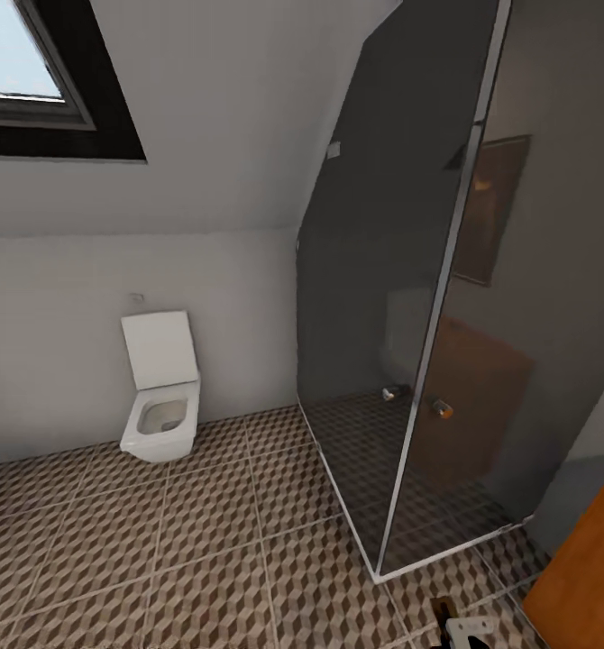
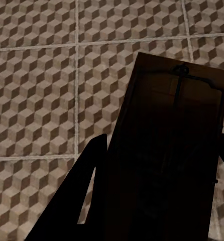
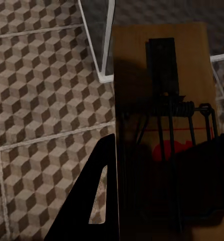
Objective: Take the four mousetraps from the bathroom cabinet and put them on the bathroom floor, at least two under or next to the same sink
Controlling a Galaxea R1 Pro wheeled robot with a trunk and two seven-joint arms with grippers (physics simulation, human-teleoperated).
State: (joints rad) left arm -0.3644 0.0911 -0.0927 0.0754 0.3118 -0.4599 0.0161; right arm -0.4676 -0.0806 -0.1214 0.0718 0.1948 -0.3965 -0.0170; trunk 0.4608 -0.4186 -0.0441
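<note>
Head view, room: the patterned bathroom floor [image 1: 203, 550] fills the lower half; a white toilet [image 1: 162, 388] stands against the far wall at about 8 o'clock from the centre, and a glass shower enclosure [image 1: 410, 342] rises at 3 o'clock.
Head view, cabinet: an orange-brown corner of the cabinet [image 1: 586, 568] shows at 4 o'clock, just beside the shower's near edge.
Head view, arm: a small pale and dark piece of the robot at 5 o'clock, too little to read.
Head view, judgement: the robot looks to be facing away from the cabinet towards open floor, probably on its way to a drop spot; no sink is in sight to aim for.
Left wrist view, gripper: the left gripper [image 2: 162, 165] is clamped on a mousetrap [image 2: 177, 125], its dark fingers at either long edge.
Left wrist view, trap: the board lies flat between the jaws, spring bar towards 12 o'clock, held above cube-pattern tiles, likely so it can be laid flat.
Right wrist view, gripper: the right gripper [image 3: 164, 170] grips a second mousetrap [image 3: 162, 100] the same way.
Right wrist view, trap: its coil and red bit sit near the fingers, black bar running to 12 o'clock.
Right wrist view, surroundings: the shower's white frame corner [image 3: 104, 50] lies below at 11 o'clock, tiles elsewhere.
Task, judgement: two traps are carried, one per hand, neither set down yet.
</note>
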